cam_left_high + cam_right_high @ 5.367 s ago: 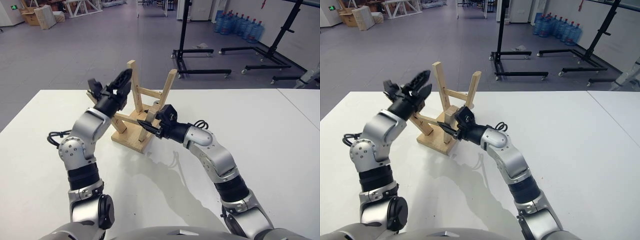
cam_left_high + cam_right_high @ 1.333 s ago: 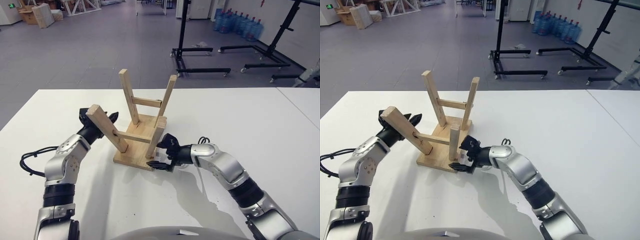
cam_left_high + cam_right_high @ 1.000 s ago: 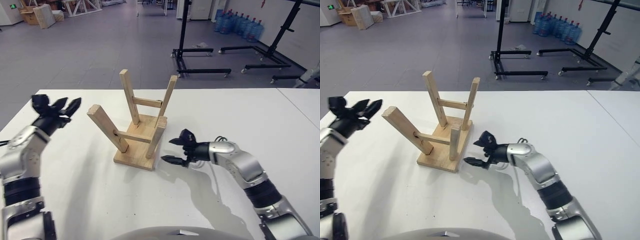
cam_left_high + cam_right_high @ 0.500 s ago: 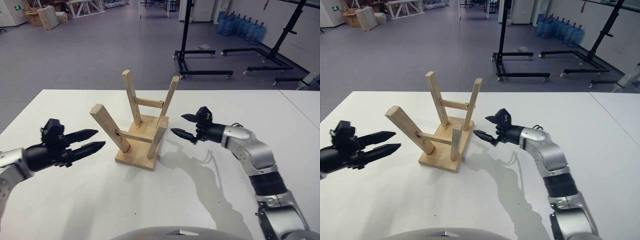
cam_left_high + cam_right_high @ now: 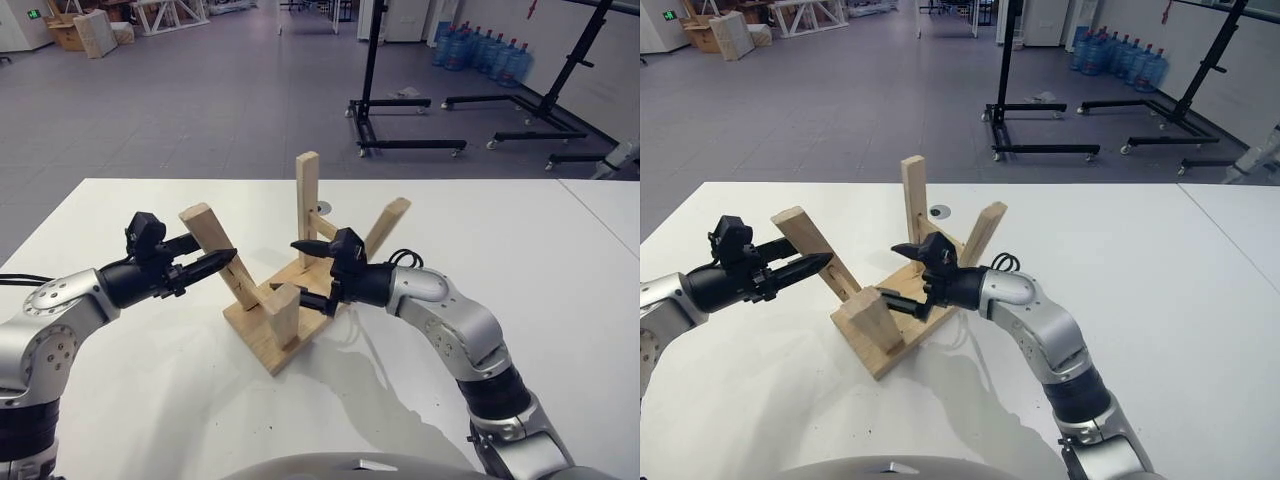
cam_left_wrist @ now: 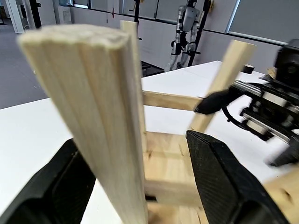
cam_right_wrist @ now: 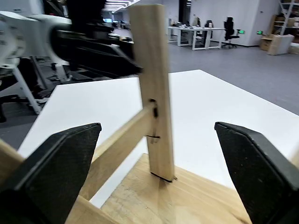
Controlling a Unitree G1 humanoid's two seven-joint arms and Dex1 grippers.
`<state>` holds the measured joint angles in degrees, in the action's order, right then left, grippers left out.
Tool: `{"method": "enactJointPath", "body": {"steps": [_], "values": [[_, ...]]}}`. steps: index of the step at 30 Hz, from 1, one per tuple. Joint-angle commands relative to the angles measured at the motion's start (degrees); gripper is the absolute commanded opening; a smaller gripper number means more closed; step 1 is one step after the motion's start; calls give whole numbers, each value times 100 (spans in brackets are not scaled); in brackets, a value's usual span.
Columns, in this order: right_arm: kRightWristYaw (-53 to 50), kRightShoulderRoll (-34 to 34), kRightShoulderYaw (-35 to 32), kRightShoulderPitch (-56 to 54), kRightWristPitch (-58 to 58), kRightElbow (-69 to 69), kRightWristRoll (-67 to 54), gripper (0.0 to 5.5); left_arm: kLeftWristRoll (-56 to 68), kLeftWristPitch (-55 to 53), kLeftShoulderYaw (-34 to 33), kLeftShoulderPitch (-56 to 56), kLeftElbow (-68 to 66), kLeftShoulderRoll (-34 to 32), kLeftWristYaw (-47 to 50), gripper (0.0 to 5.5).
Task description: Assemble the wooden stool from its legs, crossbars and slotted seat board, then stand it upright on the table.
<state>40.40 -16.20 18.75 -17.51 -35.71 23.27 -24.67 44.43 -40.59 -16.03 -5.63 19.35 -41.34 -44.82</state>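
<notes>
– On the bench (image 5: 140, 400) nearest me the stool sits upside down, its seat board (image 5: 250, 335) flat on the white top and its legs pointing up. From what I can see, all that's left is turning it over.

– Where are your grippers?

– My left gripper (image 5: 212, 262) is released. Its fingers straddle the leaning leg (image 5: 205, 228) on my left, and the wrist camera shows one finger close to the wood and the other well off it. My right gripper (image 5: 303, 270) is spread wide too, with the upright leg (image 5: 307, 195) standing between its fingers, just above where the crossbar (image 7: 119, 137) meets it. Neither one is holding anything.

– So how will you do the flip?

– I'd centre each leg between the fingers first. Then I'd close low down, near the crossbar joints rather than at the tips, so there's less leverage on the slots. Both need to be clenched before I lift. With only one arm pulling, I reckon a leg could work loose from the seat board.

– And the turn itself?

– I'd raise it just clear of the bench and roll both wrists together at the same rate, keeping the two legs the same way apart. Then I'd set the feet down evenly before opening. I can't tell how tight the joints are, so I'd go slowly.

– Anything behind it?

– Only black racks (image 5: 375, 60) on the floor far beyond the bench, well out of the way.
</notes>
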Motion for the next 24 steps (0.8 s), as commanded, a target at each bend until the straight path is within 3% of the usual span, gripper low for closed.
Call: {"method": "enactJointPath", "body": {"steps": [1, 6, 13, 21, 24], "values": [[-193, -39, 429, 131, 5, 115, 367, 449, -220, 133, 296, -483, -336, 117, 16, 313], [-487, -106, 369, 276, -151, 245, 463, 449, -508, 420, 424, -901, -992, 209, -29, 313], [-1161, 21, -976, 197, -1005, 624, -293, 449, -798, 832, 681, -1785, -2256, 466, -487, 313], [-1752, 568, -1073, -315, -1857, 1389, -1191, 449, -1054, 1058, 1131, -2530, -2864, 1079, -725, 313], [-2160, 860, -1424, -935, -2226, 1462, -1645, 449, -1138, 1159, 1193, -2746, -3117, 1201, -835, 313]]}}
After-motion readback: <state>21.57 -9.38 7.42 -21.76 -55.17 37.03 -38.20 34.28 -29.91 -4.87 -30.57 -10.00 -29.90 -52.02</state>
